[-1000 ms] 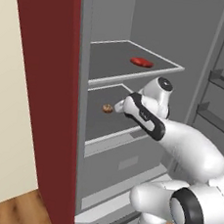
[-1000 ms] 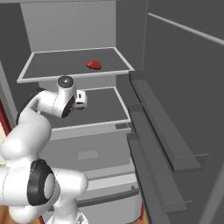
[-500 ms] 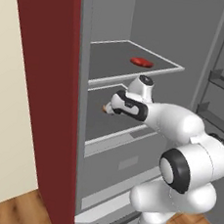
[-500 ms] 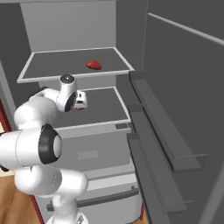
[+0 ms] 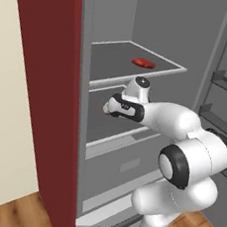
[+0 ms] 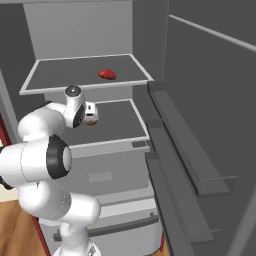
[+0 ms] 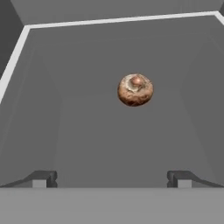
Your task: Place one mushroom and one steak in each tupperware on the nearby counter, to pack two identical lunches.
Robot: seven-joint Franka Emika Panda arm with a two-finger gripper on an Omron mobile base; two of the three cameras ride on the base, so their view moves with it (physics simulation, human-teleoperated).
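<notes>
A brown mushroom [image 7: 135,89] lies on the grey middle shelf [image 7: 87,131] of the open fridge, ahead of my open gripper [image 7: 111,179] and a little right of its centre line, with a gap between them. From the left base camera my gripper [image 5: 109,109] reaches in over that shelf, and the mushroom [image 5: 106,111] peeks out at its tip. The right base camera has my gripper [image 6: 90,119] low over the same shelf. A red steak [image 5: 143,63] [image 6: 107,74] rests on the shelf above. The tupperware and the counter are out of view.
The dark red fridge side [image 5: 47,103] stands at the left. Door racks [image 6: 180,150] jut out at the right. Grey drawers [image 5: 124,166] sit below the middle shelf, and the upper shelf's white rim [image 5: 139,78] runs just above my hand. Wooden floor [image 5: 19,214] lies below.
My arm has swung round and my hand has pushed further left over the middle shelf, closer to the mushroom. The jaws have stayed wide. The steak has not moved.
</notes>
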